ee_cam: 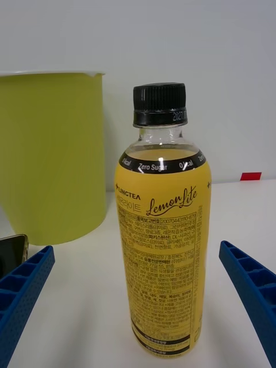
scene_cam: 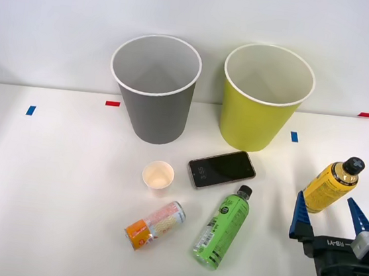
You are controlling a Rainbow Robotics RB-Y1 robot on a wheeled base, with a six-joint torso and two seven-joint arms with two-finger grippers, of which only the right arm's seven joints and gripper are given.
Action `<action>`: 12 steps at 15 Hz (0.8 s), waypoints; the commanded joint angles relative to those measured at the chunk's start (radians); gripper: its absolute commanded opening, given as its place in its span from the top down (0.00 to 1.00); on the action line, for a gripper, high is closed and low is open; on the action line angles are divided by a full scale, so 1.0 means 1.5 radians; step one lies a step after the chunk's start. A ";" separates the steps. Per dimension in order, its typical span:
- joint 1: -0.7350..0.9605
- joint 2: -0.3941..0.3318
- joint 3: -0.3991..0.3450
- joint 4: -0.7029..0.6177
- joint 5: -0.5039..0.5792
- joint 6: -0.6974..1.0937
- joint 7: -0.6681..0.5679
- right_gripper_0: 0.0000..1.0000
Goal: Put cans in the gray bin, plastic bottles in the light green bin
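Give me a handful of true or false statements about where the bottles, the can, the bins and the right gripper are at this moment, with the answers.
1. The yellow bottle stands upright just beyond the open blue fingers of the right gripper. True.
2. The green bottle is inside the light green bin. False: it lies on the table.
3. The can lies on its side. True.
4. The gray bin has tipped over. False: it stands upright.
5. The phone lies between the paper cup and the yellow bottle. True.

Yellow bottle [scene_cam: 327, 186] upright at right; green bottle [scene_cam: 221, 230] and can [scene_cam: 154, 224] lying before gray bin [scene_cam: 153, 108] and light green bin [scene_cam: 262, 113].
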 commanded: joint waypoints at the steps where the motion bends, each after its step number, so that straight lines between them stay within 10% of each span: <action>1: -0.047 0.016 -0.024 0.054 0.003 -0.009 0.001 0.00; 12: -0.124 0.023 -0.050 0.061 0.003 0.066 0.010 0.00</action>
